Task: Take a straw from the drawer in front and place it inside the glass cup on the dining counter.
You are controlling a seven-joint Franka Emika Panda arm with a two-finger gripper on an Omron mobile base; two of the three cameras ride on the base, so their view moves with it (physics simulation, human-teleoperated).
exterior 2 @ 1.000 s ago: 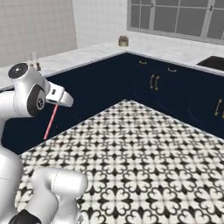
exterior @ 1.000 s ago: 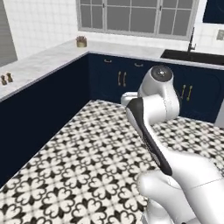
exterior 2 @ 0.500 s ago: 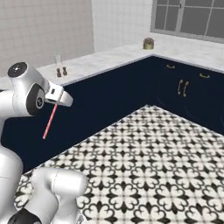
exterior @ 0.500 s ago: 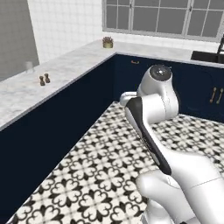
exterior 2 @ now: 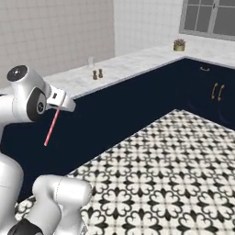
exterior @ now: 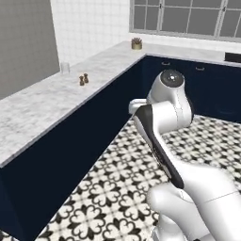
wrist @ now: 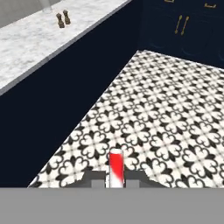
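straw (wrist: 115,168): upper end hidden by gripper | glass cup (exterior: 65,68): faint, barely discernible

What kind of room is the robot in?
It looks like a kitchen. A long marble counter runs over navy cabinets, two small brown shakers stand on it, and white tiles cover the wall under a window. The gripper holds a red straw.

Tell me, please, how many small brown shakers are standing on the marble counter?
2. The brown shakers stand side by side on the marble counter, a little nearer than the glass cup by the wall. Nothing seems to hide any more.
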